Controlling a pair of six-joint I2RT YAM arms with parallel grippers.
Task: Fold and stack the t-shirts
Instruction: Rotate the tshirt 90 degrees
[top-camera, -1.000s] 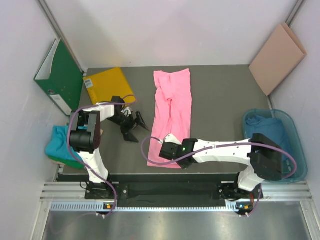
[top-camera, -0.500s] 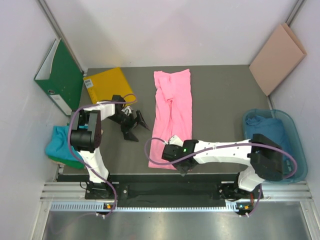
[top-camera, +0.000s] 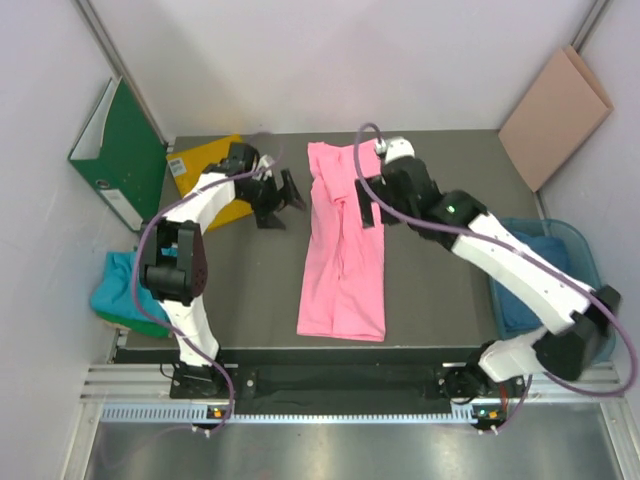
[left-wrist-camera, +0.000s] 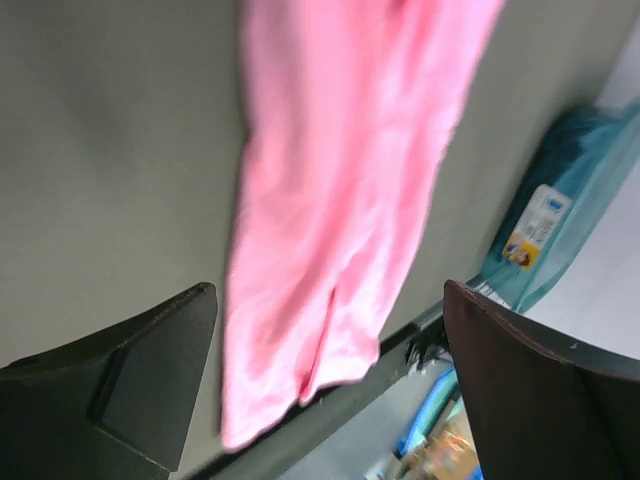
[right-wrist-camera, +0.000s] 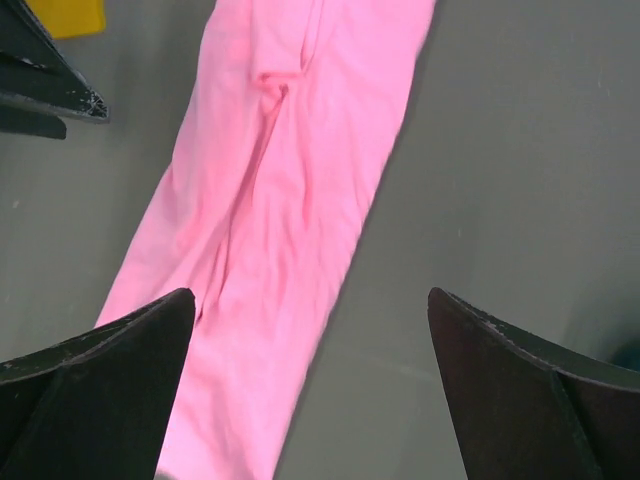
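Observation:
A bright pink t-shirt (top-camera: 345, 245) lies as a long narrow strip down the middle of the table, from the back to the front edge. My left gripper (top-camera: 283, 203) stands open just left of its far part, holding nothing; its wrist view looks along the shirt (left-wrist-camera: 340, 200). My right gripper (top-camera: 363, 205) hovers open over the shirt's far right edge (right-wrist-camera: 270, 250), apart from the cloth. A teal t-shirt (top-camera: 118, 288) sits off the table's left side. A blue t-shirt lies in the bin on the right.
A blue plastic bin (top-camera: 590, 275) stands at the right edge. A yellow square sheet (top-camera: 205, 165) lies at the back left, beside a green binder (top-camera: 120, 150) that leans on the wall. A beige folder (top-camera: 555, 115) leans at the back right.
My right gripper opened, let go of the shirt's near end and swung to the far end. The left gripper moved toward the back. The shirt's near end now lies flat.

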